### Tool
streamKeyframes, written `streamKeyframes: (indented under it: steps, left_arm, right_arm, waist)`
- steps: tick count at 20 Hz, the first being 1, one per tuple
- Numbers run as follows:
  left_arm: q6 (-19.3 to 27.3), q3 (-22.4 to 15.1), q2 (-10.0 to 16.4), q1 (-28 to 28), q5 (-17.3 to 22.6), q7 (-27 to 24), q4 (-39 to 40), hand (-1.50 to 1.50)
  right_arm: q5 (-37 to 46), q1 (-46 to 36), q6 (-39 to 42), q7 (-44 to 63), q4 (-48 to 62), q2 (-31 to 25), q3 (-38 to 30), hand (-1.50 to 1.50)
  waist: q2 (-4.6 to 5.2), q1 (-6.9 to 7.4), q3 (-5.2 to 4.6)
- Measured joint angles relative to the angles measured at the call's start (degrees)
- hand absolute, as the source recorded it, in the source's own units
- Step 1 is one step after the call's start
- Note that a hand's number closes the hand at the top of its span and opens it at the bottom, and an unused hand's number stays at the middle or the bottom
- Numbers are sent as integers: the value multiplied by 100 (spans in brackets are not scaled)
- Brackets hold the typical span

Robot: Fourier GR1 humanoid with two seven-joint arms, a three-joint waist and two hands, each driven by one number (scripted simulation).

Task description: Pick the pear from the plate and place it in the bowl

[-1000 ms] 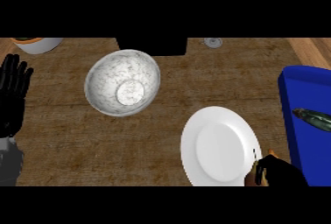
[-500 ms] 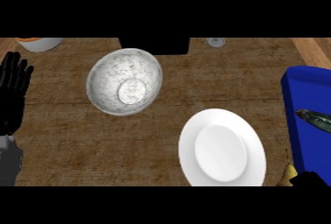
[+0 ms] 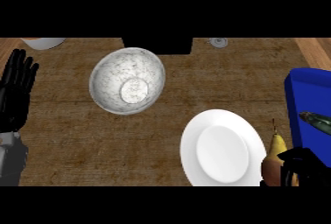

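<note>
The right hand [image 3: 305, 169] has its fingers curled round the pear [image 3: 276, 154], just right of the white plate [image 3: 223, 148]. I'd say the carry is in hand. Next, it needs a swing up-left from those fingers, across the plate, to the marbled bowl [image 3: 107, 74]. The left hand [image 3: 16, 87] rests open at the left edge of the tabletop [image 3: 77, 140].

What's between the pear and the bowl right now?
Head view: the plate lies between the pear, held in the right hand, and the bowl; from plate to bowl there is only counter.
</note>
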Motion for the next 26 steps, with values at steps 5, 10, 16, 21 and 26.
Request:
streamKeyframes:
  steps: [5, 10, 16, 21, 26]
  left_arm:
    - [-50, -31, -26, 12, 20, -9, -35, 0]
    - [-70, -52, -28, -80, -6, -20, 64, 0]
    - [-96, -61, -34, -163, -15, -33, 154, 0]
    - [-43, -165, -113, -279, -79, 22, 146, 0]
    - [-59, -193, -145, -276, -91, -6, 135, 0]
  right_arm:
    - [50, -1123, 219, 64, 32, 883, 178, 150]
    - [43, -2319, 618, 215, 218, 2009, 221, 150]
    - [-431, -3723, 846, 347, 1191, 2808, -135, 150]
    - [-1033, -4760, 770, 429, 2439, 2981, -444, 150]
    - [-1649, -5622, 475, 409, 3886, 3041, -706, 150]
  waist:
    - [0, 94, -7]
    - [7, 122, -11]
    - [20, 174, -5]
    - [33, 245, 0]
    - [54, 318, 6]
